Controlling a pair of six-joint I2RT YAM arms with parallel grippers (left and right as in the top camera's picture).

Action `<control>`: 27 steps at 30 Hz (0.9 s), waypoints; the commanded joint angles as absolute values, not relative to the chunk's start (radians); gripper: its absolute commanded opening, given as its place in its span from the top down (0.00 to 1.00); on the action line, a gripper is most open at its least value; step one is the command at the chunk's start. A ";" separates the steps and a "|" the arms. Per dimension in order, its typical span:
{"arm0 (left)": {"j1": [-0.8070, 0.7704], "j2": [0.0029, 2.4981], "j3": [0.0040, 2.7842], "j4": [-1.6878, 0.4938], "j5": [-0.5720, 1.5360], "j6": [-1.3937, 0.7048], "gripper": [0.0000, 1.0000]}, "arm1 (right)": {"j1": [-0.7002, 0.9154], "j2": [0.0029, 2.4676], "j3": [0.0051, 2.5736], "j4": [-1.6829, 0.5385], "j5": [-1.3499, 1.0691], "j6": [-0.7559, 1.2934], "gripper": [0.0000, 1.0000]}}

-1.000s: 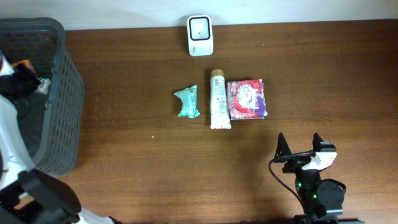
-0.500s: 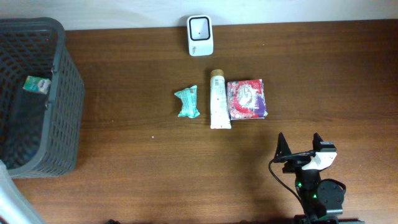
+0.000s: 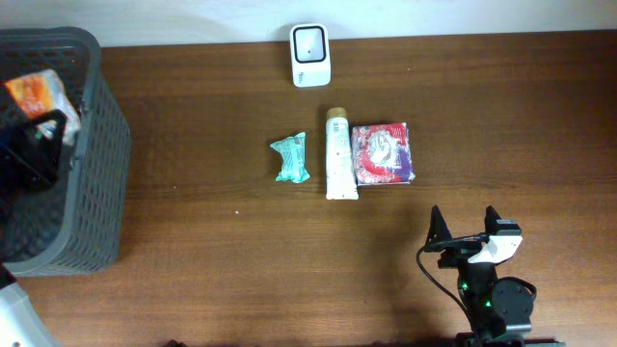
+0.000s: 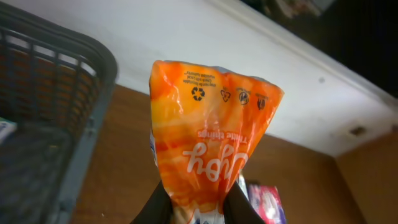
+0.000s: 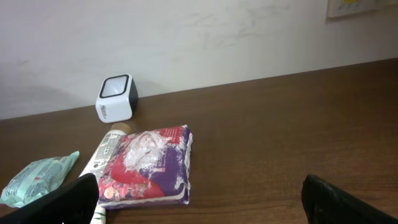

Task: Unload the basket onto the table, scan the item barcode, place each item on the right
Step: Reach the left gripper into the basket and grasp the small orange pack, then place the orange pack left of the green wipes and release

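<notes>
Shiny orange bag [image 4: 211, 137] with white letters, sticking up at 12 o'clock from left gripper [image 4: 196, 213], fingers [image 4: 154, 211] squeezed on its bottom, right gripper [image 3: 464, 220] spread wide apart

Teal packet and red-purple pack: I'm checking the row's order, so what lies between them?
A white tube lies lengthwise between the teal packet and the red-purple pack, close against the pack; the overhead view shows it best.

Even bright light, faint shadows, sharp focus
</notes>
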State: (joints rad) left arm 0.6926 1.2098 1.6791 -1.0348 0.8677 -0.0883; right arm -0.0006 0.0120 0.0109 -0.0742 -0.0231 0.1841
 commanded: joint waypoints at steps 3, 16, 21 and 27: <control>0.694 1.200 1.683 -1.110 1.034 0.088 1.00 | -0.007 0.006 0.006 -0.080 -0.014 0.188 0.01; 0.694 1.189 1.683 -1.146 1.164 0.137 1.00 | -0.007 0.006 0.006 -0.080 -0.014 0.188 0.01; 0.617 1.189 1.683 -1.145 1.077 0.137 1.00 | -0.007 0.006 0.006 -0.080 -0.014 0.188 0.01; 0.543 1.192 1.683 -1.176 1.063 0.137 1.00 | -0.007 0.006 0.006 -0.080 -0.014 0.188 0.01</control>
State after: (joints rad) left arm 0.5991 1.2022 1.6791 -1.1637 1.0729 0.1139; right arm -0.0006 0.0120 0.0109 -0.0742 -0.0231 0.1841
